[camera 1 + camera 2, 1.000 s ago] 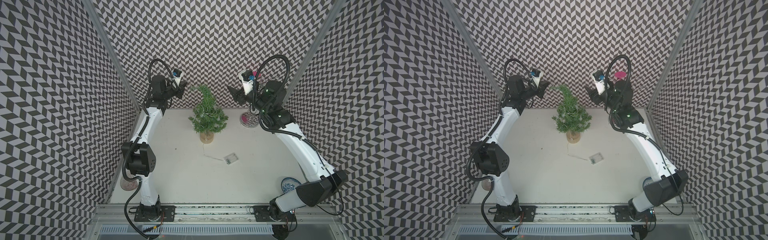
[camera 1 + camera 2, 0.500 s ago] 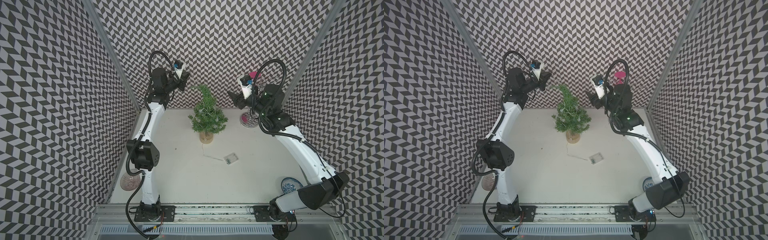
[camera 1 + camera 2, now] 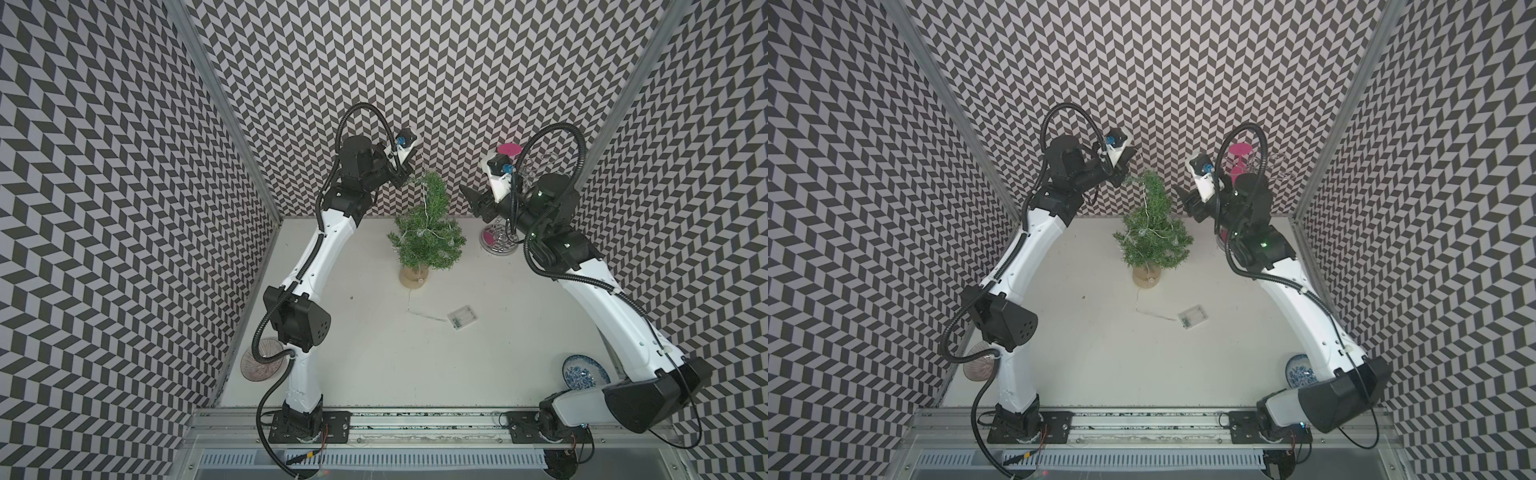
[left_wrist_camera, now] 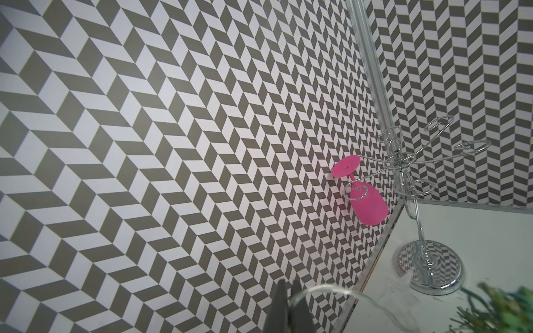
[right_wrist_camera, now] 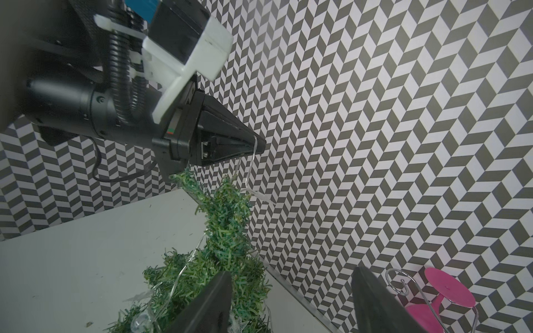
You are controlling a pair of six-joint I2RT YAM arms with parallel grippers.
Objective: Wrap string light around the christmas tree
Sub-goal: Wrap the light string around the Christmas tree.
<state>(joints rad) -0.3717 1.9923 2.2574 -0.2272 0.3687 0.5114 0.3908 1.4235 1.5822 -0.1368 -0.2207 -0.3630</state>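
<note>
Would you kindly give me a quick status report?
Left gripper shut on string light at christmas tree tip. Right gripper open, empty, beside tree. Glass rack beside right arm.

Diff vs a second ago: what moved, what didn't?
The left hand, shut on the string light, swung in toward the tip of the christmas tree, carrying the wire end along. The right hand, open and empty, drew back a little. Tree, battery box and chrome rack stayed put.
</note>
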